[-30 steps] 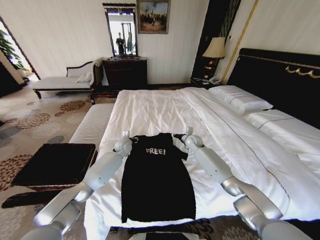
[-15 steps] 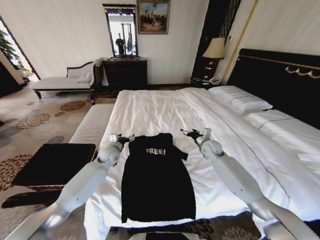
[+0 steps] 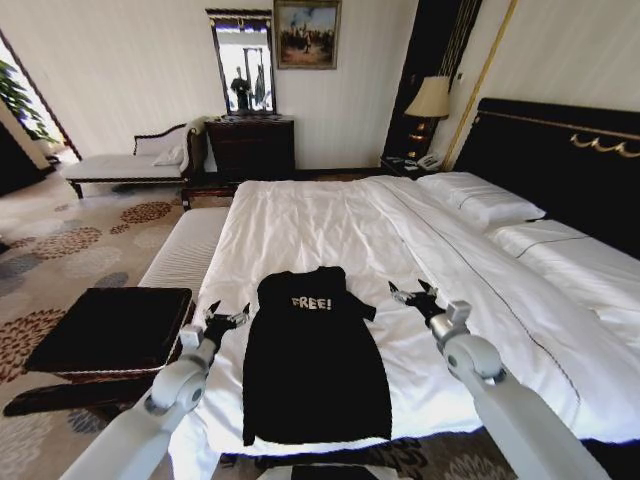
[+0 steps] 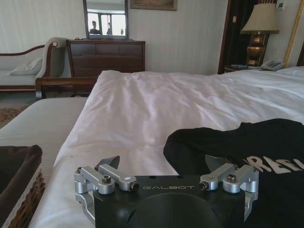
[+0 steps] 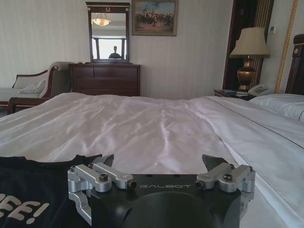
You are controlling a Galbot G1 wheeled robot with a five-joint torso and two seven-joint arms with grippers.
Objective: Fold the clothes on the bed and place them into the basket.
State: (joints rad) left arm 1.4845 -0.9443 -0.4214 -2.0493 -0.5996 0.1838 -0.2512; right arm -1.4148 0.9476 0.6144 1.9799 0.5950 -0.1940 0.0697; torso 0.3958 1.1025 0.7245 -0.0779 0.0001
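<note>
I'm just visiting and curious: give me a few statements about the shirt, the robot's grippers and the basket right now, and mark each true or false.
1. The black T-shirt lies flat on the bed. True.
2. The left gripper is clamped on a sleeve. False: it is open, beside the shirt and apart from it.
3. The right gripper is open, on the shirt's other side. True.
4. The shirt is already in the basket. False: the basket stands on the floor by the bed, with no shirt in it.
5. The lettering reads "STOP". False: it reads "FREE!".
</note>
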